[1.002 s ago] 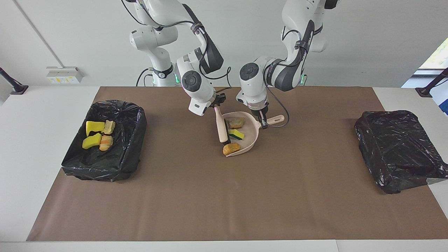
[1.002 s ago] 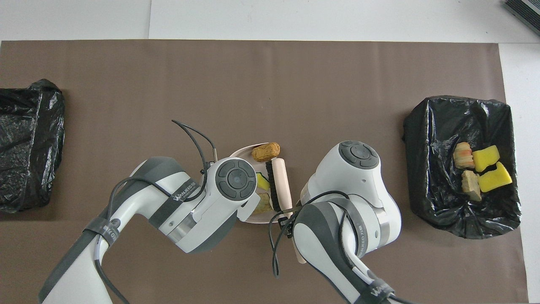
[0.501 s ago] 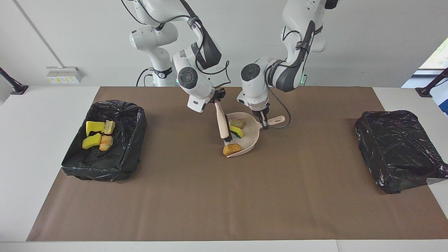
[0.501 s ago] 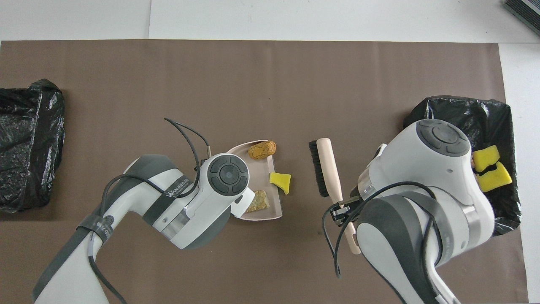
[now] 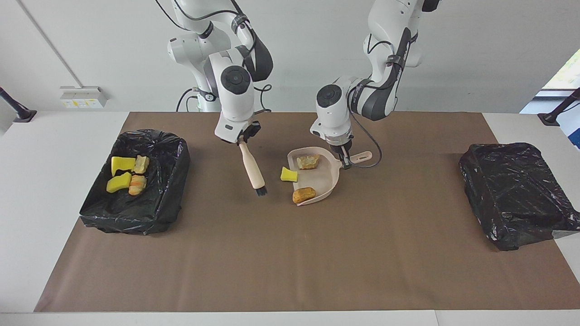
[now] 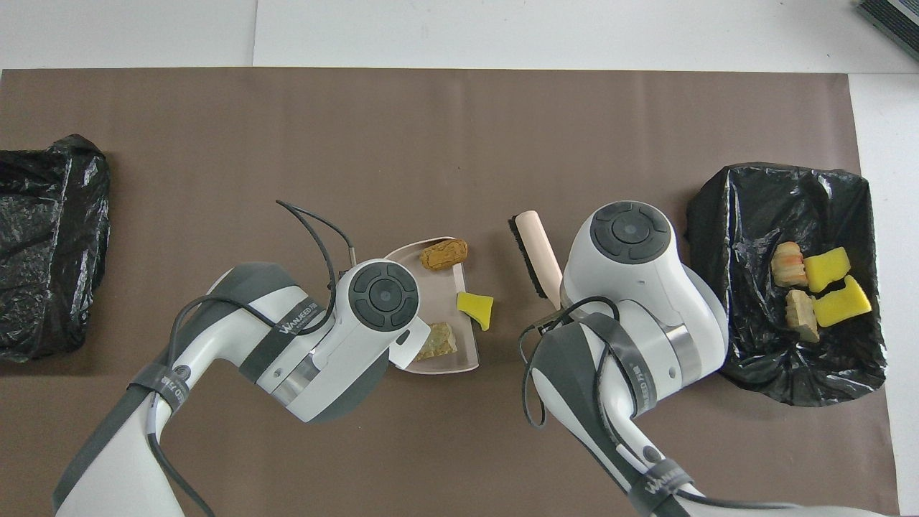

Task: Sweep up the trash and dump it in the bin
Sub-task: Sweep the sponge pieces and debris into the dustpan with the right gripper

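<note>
The pale pink dustpan (image 5: 322, 180) (image 6: 439, 287) sits mid-mat. My left gripper (image 5: 344, 159) is shut on its handle; in the overhead view the wrist hides it. Of the trash, a tan lump (image 5: 307, 161) (image 6: 436, 343) lies inside the pan. An orange lump (image 5: 304, 194) (image 6: 444, 255) and a yellow sponge piece (image 5: 288, 174) (image 6: 475, 309) sit at its open edge. My right gripper (image 5: 243, 140) is shut on the beige brush (image 5: 253, 170) (image 6: 535, 255), which slants down over the mat between pan and bin. The black-lined bin (image 5: 174, 181) (image 6: 718, 215) holds several scraps (image 5: 123, 174) (image 6: 826, 287).
A second black bag-covered box (image 5: 516, 194) (image 6: 50, 244) stands at the left arm's end of the table. The brown mat (image 5: 290, 253) covers most of the tabletop, with white table around it.
My right arm swung the brush out of the dustpan toward the bin's end. The yellow sponge piece came along to the pan's open edge. The pan shifted only slightly.
</note>
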Controlling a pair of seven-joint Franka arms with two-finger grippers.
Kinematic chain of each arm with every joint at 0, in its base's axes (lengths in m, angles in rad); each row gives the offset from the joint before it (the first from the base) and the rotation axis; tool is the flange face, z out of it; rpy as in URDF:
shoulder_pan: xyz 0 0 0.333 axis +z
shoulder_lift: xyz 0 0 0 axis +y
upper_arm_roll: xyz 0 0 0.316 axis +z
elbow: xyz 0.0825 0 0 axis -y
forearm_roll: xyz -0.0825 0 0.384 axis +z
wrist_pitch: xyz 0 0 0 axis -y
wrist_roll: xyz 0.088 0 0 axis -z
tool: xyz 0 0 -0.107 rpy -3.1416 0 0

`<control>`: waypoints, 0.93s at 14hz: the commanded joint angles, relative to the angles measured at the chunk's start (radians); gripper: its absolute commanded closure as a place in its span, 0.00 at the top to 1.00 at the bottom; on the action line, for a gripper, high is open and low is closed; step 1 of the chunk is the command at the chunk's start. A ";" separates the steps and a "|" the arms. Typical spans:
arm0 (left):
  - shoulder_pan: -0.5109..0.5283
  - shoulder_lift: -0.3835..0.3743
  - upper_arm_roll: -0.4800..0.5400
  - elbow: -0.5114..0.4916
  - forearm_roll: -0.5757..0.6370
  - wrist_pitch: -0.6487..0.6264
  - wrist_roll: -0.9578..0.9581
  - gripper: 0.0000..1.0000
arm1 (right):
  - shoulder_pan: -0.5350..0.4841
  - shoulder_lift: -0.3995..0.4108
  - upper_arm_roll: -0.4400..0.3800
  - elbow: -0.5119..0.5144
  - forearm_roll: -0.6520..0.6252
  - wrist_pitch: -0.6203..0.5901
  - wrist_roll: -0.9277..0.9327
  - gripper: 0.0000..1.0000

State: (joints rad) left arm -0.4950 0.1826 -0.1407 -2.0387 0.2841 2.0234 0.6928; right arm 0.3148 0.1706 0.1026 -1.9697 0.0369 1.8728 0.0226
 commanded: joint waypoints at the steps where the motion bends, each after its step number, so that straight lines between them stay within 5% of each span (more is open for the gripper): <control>1: 0.013 -0.028 -0.002 -0.043 0.015 0.028 0.020 0.00 | 0.010 0.067 0.005 0.037 0.128 0.041 -0.052 0.00; 8: 0.016 -0.028 -0.002 -0.043 0.015 0.028 0.043 0.00 | 0.043 0.035 0.049 0.005 0.418 -0.027 -0.052 0.00; 13: 0.042 -0.025 -0.004 -0.044 0.009 0.041 0.045 0.00 | 0.020 -0.081 0.035 0.014 0.294 -0.121 0.055 0.00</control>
State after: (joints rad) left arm -0.4823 0.1826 -0.1412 -2.0397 0.2842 2.0271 0.7208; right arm 0.3577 0.1740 0.1352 -1.9476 0.4027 1.8129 0.0166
